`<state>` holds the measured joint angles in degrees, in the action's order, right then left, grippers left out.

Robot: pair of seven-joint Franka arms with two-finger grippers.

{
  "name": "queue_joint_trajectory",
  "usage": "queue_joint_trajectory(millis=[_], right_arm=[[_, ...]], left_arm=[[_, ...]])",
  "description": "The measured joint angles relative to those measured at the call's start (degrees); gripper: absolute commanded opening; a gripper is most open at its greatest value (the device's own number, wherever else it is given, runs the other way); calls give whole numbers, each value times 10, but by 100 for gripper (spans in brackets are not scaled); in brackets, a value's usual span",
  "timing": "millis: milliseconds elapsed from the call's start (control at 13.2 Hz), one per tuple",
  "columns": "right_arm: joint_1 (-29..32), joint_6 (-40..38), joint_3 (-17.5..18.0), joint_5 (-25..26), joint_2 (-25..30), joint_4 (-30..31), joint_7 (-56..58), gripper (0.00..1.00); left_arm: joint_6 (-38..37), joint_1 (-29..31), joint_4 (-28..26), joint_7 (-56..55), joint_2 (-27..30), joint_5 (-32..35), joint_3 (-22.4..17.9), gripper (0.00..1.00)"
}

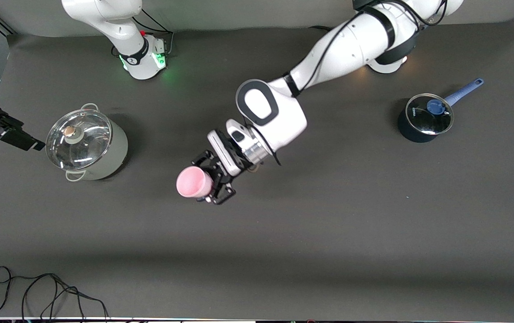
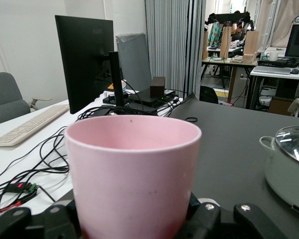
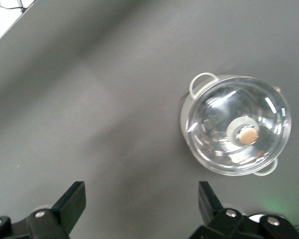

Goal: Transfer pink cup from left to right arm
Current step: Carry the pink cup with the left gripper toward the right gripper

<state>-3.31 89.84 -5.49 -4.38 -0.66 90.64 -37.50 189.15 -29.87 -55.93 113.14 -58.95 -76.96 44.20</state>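
No readable writing on anything; a small white mark on the saucepan's rim cannot be made out.

Pink cup (image 1: 193, 181) held in the air over the middle of the table (image 1: 328, 233), upright, long axis roughly vertical, mouth up.

Left gripper (image 1: 214, 183) clamped on the cup's base end, fingers (image 2: 217, 219) pressed against its wall.

Steel pot (image 1: 87, 141) with glass lid near the table's edge at the right arm's end.

Right gripper (image 3: 142, 201) high above that edge, jaws spread wide, holding nothing; this arm is moving.

Blue saucepan (image 1: 425, 117), lidded, toward the corner by the left arm's base.
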Motion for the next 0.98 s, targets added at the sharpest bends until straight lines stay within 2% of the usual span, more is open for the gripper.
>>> queue_joint_trajectory(millis=[302,679,981], right_arm=[[-53,0,3,-16,-8,-18,-63,100],[-74,-3,5,-106,-11,-42,-165,100],[-113,-4,6,-152,-15,-45,-231,100]], left_arm=[[42,-44,11,-6,5,0,-3,0],[72,-70,14,-8,5,1,-5,0],[73,-71,18,-8,5,1,-7,0]])
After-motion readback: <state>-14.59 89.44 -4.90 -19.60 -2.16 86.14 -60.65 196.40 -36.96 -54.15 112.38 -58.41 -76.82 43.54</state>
